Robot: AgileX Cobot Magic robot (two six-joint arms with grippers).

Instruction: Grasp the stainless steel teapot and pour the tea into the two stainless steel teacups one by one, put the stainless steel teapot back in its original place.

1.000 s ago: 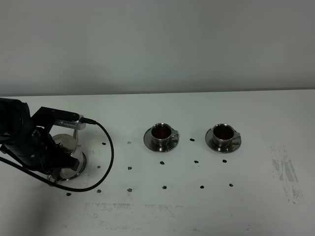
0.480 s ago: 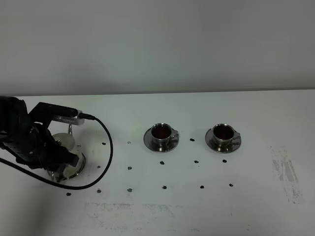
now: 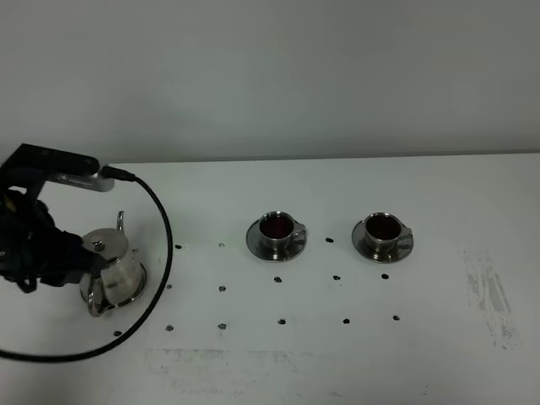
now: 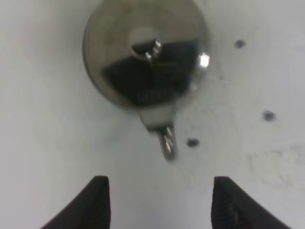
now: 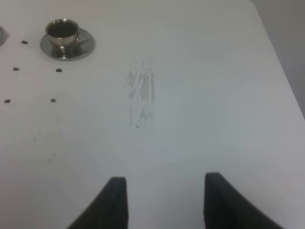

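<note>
The left gripper point(image 4: 157, 202) hangs with jaws spread wide and empty just above the stainless steel teapot point(image 3: 110, 268), which sits on its saucer point(image 3: 135, 291) near the worktop's point(image 3: 439, 354) left edge. Both teacups point(image 3: 277, 229) point(image 3: 382, 230) hold tea near the middle.

I see a white table point(image 3: 278, 371) with small dark dots | teapot's steel saucer point(image 3: 135, 291) at its left | two cup saucers, point(image 3: 253, 245) and point(image 3: 405, 245), mid-table | a scuffed grey patch point(image 3: 489, 295) at right.
</note>
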